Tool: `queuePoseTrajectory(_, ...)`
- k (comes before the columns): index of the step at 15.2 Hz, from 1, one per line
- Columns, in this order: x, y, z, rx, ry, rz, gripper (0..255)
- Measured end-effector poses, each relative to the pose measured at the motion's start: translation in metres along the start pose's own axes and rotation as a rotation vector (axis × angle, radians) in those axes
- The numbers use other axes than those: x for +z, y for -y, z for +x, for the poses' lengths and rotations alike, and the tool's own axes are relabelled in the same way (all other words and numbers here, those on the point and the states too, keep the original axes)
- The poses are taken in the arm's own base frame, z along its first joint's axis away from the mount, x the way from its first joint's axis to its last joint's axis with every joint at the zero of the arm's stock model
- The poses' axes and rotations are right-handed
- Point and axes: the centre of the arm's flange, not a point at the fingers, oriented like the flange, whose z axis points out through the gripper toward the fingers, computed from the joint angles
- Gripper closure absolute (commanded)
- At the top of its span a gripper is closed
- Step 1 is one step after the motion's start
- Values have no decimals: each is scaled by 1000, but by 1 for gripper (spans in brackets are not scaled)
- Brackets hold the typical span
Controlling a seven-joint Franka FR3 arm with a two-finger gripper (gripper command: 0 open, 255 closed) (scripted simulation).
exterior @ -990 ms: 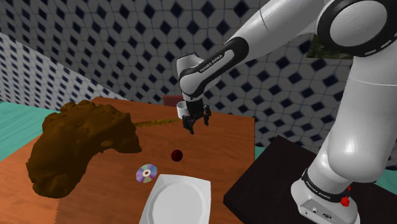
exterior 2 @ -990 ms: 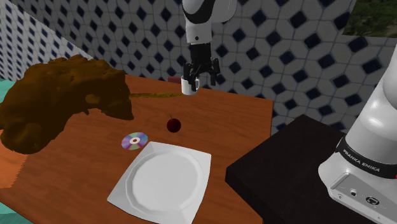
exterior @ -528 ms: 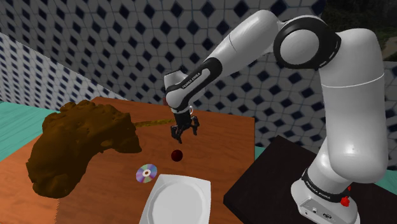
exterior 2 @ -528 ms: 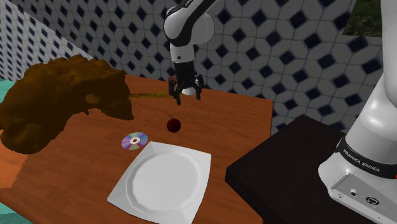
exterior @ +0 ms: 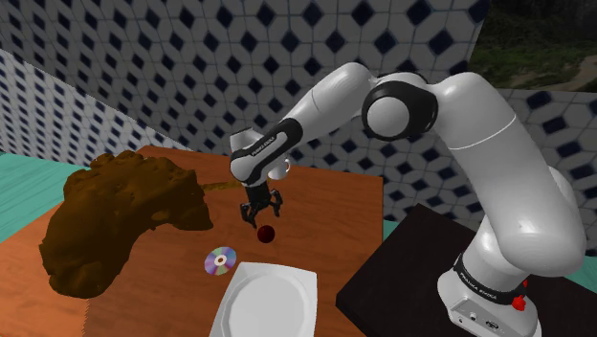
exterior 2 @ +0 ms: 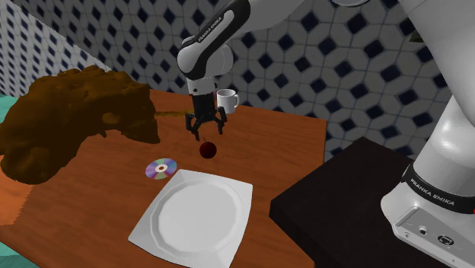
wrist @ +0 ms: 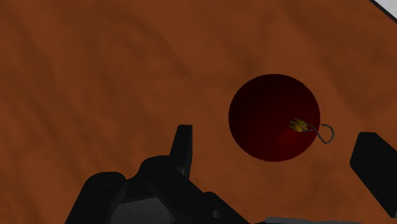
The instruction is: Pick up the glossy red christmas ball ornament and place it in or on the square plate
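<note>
Jaws lower; brown table (exterior: 330, 215), tiled walls (exterior: 143, 57)

- Your gripper (exterior: 260, 216) hangs fingers-down over the middle of the brown table (exterior: 330, 206), with the two fingers spread apart.
- The dark red ball ornament (exterior: 266, 233) sits on the tabletop just under those fingertips. You can't tell from here whether they touch it.
- You've got a shiny disc (exterior: 221, 259) lying flat, a bit nearer the table's front edge than the ball.
- The white square plate (exterior: 268, 302) rests at the front edge, just beside the disc and close to the black stand (exterior: 402, 273).
- A big lumpy brown mass (exterior: 115, 215) covers the table's end on the shoulder view's left.
- A white mug (exterior: 280, 169) peeks out behind the arm, toward the back edge.
</note>
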Motion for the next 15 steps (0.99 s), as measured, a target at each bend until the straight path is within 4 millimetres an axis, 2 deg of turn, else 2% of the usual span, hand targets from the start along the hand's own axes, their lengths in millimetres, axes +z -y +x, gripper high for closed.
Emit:
queuePoseTrajectory(3,16,6,7,3,3,1,0)
queuePoseTrajectory(8,41,6,7,4,4,1,0)
queuePoseTrajectory(14,46,6,7,4,4,1,0)
queuePoseTrajectory(15,46,6,7,4,4,1,255)
